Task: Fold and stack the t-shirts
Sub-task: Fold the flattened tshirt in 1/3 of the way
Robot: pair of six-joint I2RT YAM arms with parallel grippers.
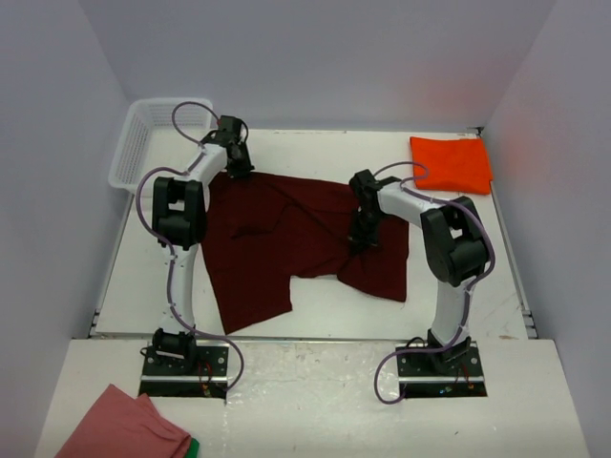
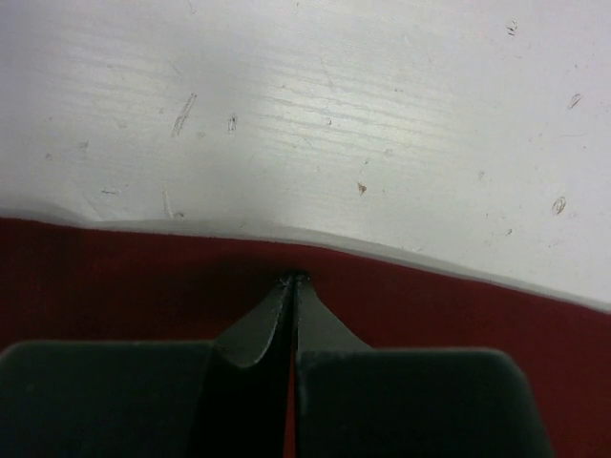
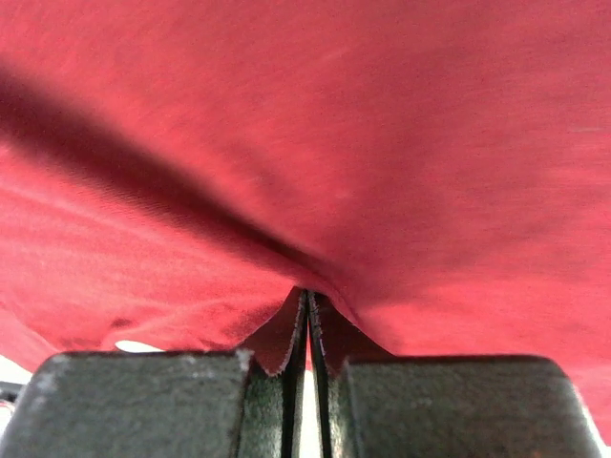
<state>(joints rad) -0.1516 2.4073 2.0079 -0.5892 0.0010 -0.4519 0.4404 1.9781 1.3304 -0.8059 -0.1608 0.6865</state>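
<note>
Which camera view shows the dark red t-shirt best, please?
The top external view: it shows the whole maroon t-shirt spread on the table, with its outline and creases. The left wrist view shows only a strip along its edge; the right wrist view shows only close fabric filling the picture.

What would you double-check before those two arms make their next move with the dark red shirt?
1. Left gripper shut on the maroon shirt at its far edge: ok.
2. Right gripper shut on the same shirt: ok.
3. Shirt lying smooth: not ok, creased around the right gripper.
4. Orange shirt folded, apart from both arms: ok.
5. Layers pinched by each gripper: cannot tell.
</note>
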